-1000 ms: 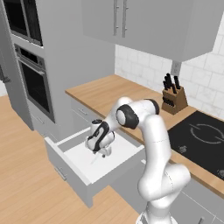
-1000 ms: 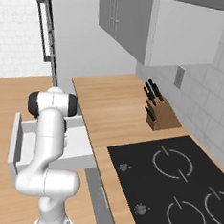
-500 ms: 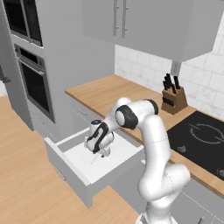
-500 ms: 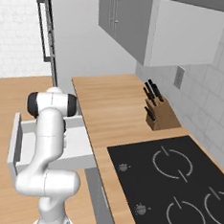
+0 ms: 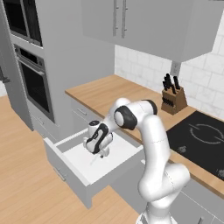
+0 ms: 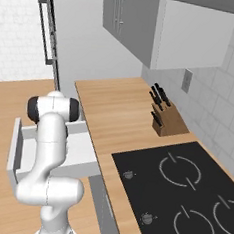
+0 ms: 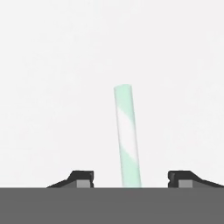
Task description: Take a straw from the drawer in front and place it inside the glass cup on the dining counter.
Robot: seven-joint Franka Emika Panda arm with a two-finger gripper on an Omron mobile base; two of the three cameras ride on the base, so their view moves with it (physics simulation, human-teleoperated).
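The drawer (image 5: 69,173) stands pulled open below the wall counter, its white inside showing. My gripper (image 5: 102,152) reaches down into it, close above the floor. In the hand view the straw (image 7: 127,135), pale green with white stripes, lies on the white floor and runs straight away from the hand. It sits between the two dark fingertips (image 7: 81,177), which stand apart on either side without touching it. My gripper (image 7: 131,177) is open. In the right base view the arm hides the hand over the drawer (image 6: 15,147). The glass cup and the dining counter are out of view.
A wood wall counter (image 5: 105,92) runs behind the drawer, with a knife block (image 5: 173,99) and a black cooktop (image 5: 202,135) to the right. A built-in oven (image 5: 33,83) stands at the left. Grey upper cabinets (image 5: 144,22) hang above.
The arm keeps nearly the same pose over the open drawer; the hand has dipped very slightly toward the drawer floor.
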